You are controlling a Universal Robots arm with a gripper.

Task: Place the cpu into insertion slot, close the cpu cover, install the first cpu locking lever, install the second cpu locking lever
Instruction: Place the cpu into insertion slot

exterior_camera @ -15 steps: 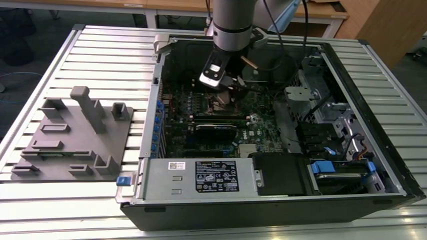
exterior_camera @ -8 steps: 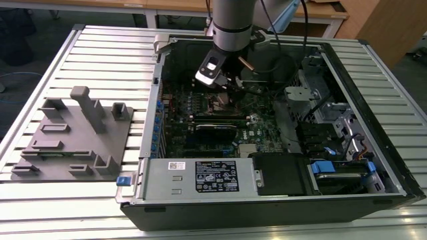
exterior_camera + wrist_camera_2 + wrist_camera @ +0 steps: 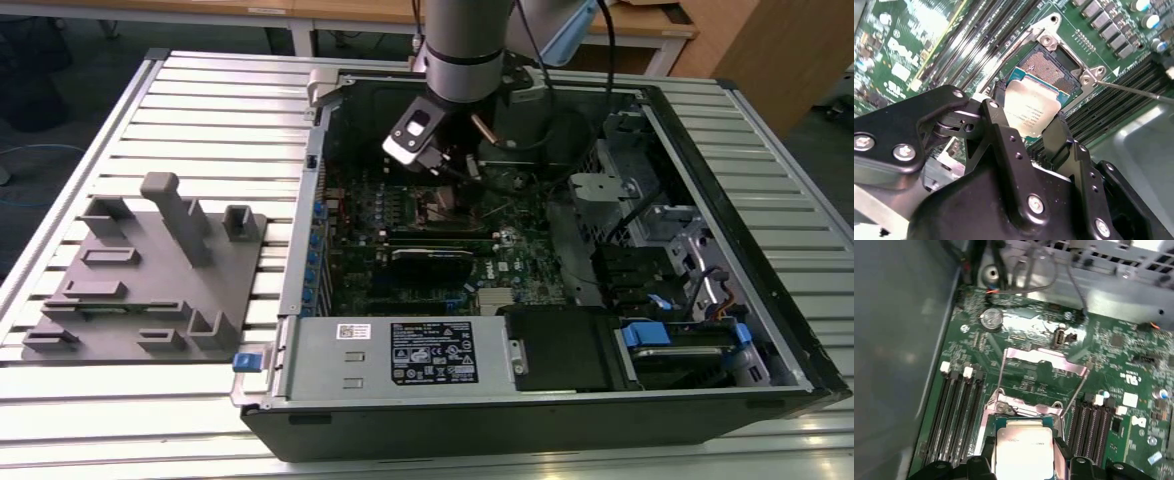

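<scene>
hand [image 3: 1026,119] is narrow, clamped on the cpu [image 3: 1036,100] by two opposite edges; the chip's silver face is toward the second wrist camera, and it sits flat between the black fingers [image 3: 996,117]; the insertion slot [image 3: 1053,67] lies just beyond the fingertips, straight ahead of the chip; chip's leading green edge overlaps the slot's near rim in the second wrist view, can't tell if it touches or hovers; edges look roughly parallel to the slot, my read; slot holds nothing, contact field bare; cpu cover [image 3: 1046,360] stands open on the hand's side of the slot; two thin wire locking levers [image 3: 1000,372] are swung up either side of it, not latched; long black memory slots [image 3: 956,410] flank the socket and look empty; in the exterior view all this sits inside the open computer case [image 3: 534,425] lying on the slatted table [image 3: 200,100]; grey fixture plate [image 3: 134,290] on the exterior view's left, well apart from the hand; judgement: step one in hand, cpu not seated
</scene>
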